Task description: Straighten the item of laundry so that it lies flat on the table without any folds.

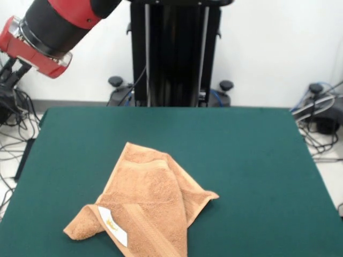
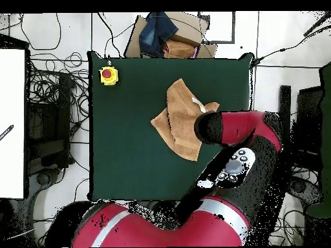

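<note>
The pincer itself is hard to make out in either view. The front view shows the red and black arm (image 1: 51, 29) raised at the upper corner, its end partly lost at the picture's edge, and in the overhead view the arm's bulk (image 2: 236, 129) hides whatever hangs below it. Whether the pincer is open or closed cannot be told, but it has hold of nothing.

The towel (image 1: 144, 206) lies crumpled on the green counter (image 1: 252, 160), well below the raised arm and touched by nothing that shows. Seen from above, the towel (image 2: 181, 119) sits just beside the arm's dark end, partly covered by it along one edge, so the cloth is close under the arm rather than across the counter from it.

Its long axis runs roughly from the counter's far edge towards the robot's base in the overhead view. One corner is folded over, showing the white label (image 1: 113, 226), and a flap sticks out sideways.

The coming move likely turns on descending onto that folded corner and drawing it outward, away from the cloth's middle.

A yellow box with a red button (image 2: 108, 75) stands well apart at a counter corner.
</note>
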Robot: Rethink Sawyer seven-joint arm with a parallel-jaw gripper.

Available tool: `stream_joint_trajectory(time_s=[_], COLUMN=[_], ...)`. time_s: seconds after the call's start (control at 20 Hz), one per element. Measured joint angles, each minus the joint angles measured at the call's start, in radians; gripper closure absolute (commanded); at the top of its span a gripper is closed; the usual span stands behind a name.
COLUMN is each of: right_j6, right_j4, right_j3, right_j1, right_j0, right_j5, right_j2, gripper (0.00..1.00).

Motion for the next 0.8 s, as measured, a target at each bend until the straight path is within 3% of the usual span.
stream_joint_trajectory(time_s=[0.4,0.8], right_j6=[0.0,0.0], right_j4=[-0.01,-0.012], right_j3=[0.022,0.015], right_j1=[-0.079,-0.095], right_j0=[-0.061,-0.059], right_j5=[-0.098,-0.197], right_j2=[0.022,0.001], gripper=[1.0,1.0])
